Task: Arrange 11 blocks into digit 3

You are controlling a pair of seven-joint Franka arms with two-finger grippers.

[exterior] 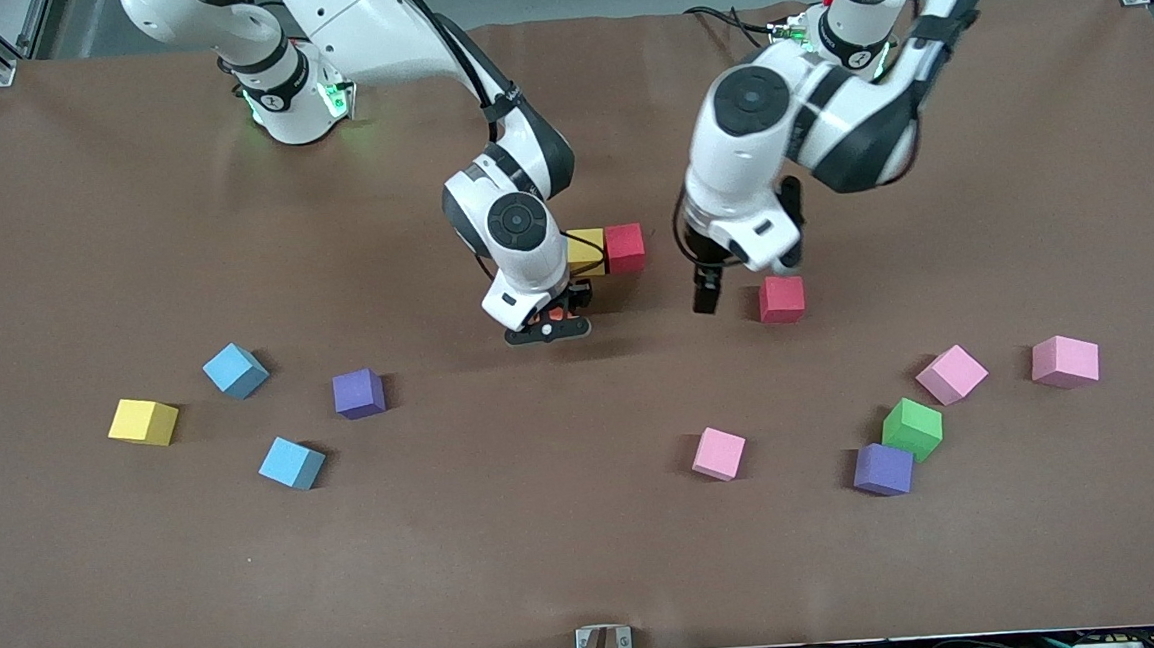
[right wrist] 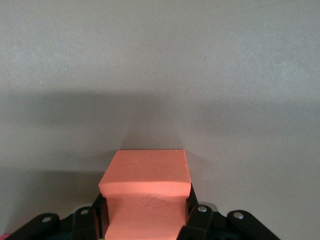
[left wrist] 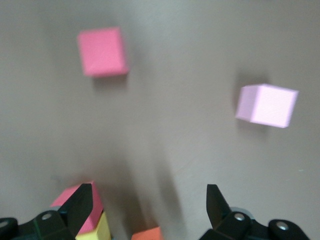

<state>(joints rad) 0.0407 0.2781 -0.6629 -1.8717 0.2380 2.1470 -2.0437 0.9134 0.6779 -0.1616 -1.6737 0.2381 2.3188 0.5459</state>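
Right wrist view: right pincer point(right wrist: 145, 220) clamps orange block point(right wrist: 146, 187).

Touching pair of blocks point(exterior: 608, 250): sitting mid-table point(exterior: 552, 566), side by side.
Right gripper point(exterior: 549, 318): clamping the held block point(right wrist: 146, 192), just nearer the camera than the pair.
Lone block point(exterior: 782, 298): lying toward the left arm's end from the pair.
Left gripper point(left wrist: 148, 192): hanging spread over bare table beside the lone block.
Four loose blocks point(exterior: 291, 463): lying scattered toward the right arm's end, nearer the camera.
Five loose blocks point(exterior: 911, 429): lying scattered toward the left arm's end, nearer the camera.
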